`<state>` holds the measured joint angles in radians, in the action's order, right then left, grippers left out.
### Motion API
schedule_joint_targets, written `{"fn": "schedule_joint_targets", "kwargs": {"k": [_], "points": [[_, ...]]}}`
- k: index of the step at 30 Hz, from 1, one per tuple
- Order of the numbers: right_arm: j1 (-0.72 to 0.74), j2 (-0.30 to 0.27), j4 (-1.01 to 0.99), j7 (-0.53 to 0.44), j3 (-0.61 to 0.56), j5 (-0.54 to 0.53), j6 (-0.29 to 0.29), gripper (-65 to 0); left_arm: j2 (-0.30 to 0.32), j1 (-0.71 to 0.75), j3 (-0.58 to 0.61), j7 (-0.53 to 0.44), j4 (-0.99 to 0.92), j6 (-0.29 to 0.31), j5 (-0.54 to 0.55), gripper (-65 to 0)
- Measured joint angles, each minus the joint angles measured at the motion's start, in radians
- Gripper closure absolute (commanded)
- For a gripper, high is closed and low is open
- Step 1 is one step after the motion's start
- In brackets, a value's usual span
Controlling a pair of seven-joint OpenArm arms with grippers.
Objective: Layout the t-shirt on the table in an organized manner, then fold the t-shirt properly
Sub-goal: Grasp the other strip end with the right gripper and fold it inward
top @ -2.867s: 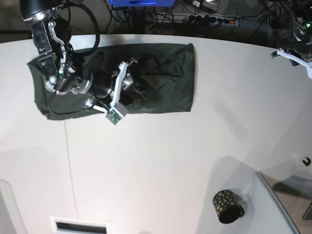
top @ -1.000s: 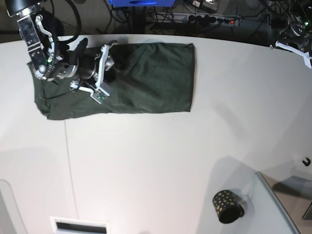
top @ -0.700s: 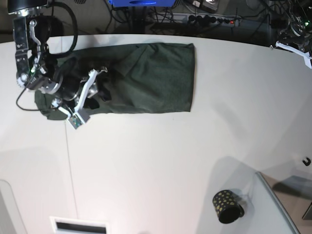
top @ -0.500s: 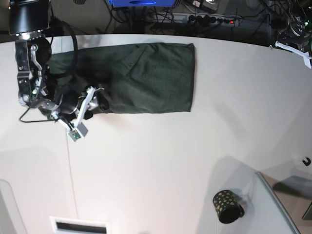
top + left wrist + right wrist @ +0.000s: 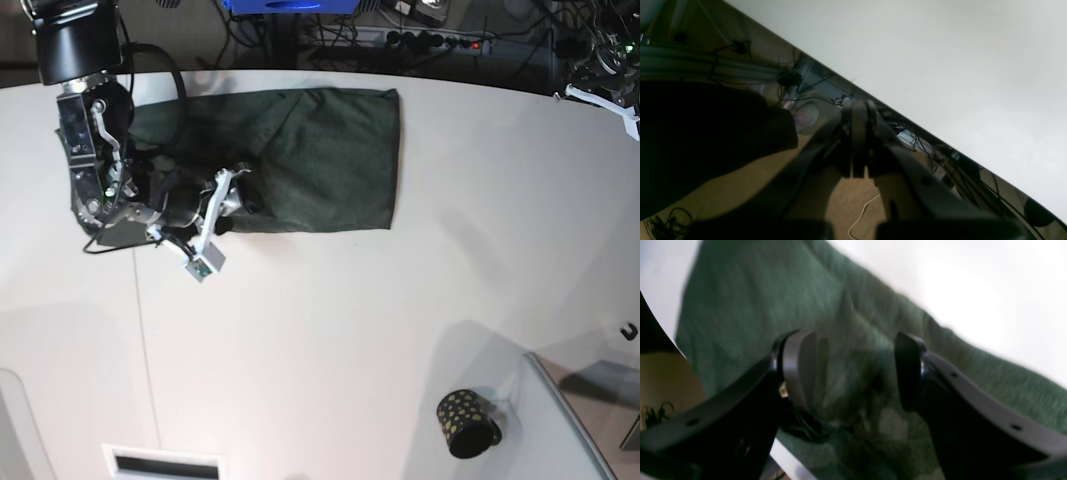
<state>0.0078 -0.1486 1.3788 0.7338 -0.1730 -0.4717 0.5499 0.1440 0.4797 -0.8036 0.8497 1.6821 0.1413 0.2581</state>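
Note:
The dark green t-shirt (image 5: 320, 160) lies as a long folded rectangle at the far side of the white table (image 5: 330, 330). My right gripper (image 5: 240, 200) hovers over the shirt's near-left part. In the right wrist view it (image 5: 853, 370) is open, with wrinkled green fabric (image 5: 740, 306) showing between and under its fingers (image 5: 800, 366); nothing is pinched. The arm hides the shirt's lower-left corner. My left arm (image 5: 603, 98) sits at the far right table edge, away from the shirt. Its gripper (image 5: 857, 111) is shut on nothing, over the table (image 5: 940, 66) edge.
A small black cup with gold dots (image 5: 465, 422) stands at the near right, beside a grey tray corner (image 5: 575, 420). A white slotted panel (image 5: 165, 462) sits at the near left. A thin dark seam (image 5: 145, 350) runs down the table. Cables and a power strip (image 5: 430, 40) lie beyond the far edge.
My right arm came down and left along the shirt's near edge and then shifted back right, its jaws widening on the way. The left arm has come down a little.

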Motion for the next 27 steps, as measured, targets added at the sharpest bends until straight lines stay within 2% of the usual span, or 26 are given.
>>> {"fn": "schedule_joint_targets", "kwargs": {"k": [9, 17, 19, 22, 24, 27], "points": [[0.001, -0.002, -0.005, -0.005, 0.001, 0.003, -0.002, -34.8, 0.000, 0.001, -0.003, 0.000, 0.000, 0.000, 0.000, 0.0], [0.027, -0.002, -0.090, -0.020, 0.001, 0.006, -0.002, -34.4, 0.000, 0.002, -0.003, 0.000, 0.000, 0.000, 0.000, 0.0], [0.025, 0.000, -0.091, -0.025, 0.001, 0.006, -0.003, -28.2, 0.000, 0.003, -0.003, 0.000, 0.000, 0.000, 0.000, 0.0], [0.028, 0.000, -0.091, -0.027, 0.001, 0.003, -0.002, -9.3, 0.000, 0.003, -0.003, 0.000, 0.000, 0.000, 0.000, 0.0], [0.027, 0.000, -0.091, -0.027, 0.001, 0.003, -0.002, 0.0, 0.000, 0.002, -0.003, 0.000, 0.000, 0.000, 0.000, 0.0], [0.028, 0.000, -0.091, -0.027, 0.001, 0.003, -0.002, -0.9, 0.000, 0.002, -0.003, 0.000, 0.000, 0.000, 0.000, 0.0]]}}
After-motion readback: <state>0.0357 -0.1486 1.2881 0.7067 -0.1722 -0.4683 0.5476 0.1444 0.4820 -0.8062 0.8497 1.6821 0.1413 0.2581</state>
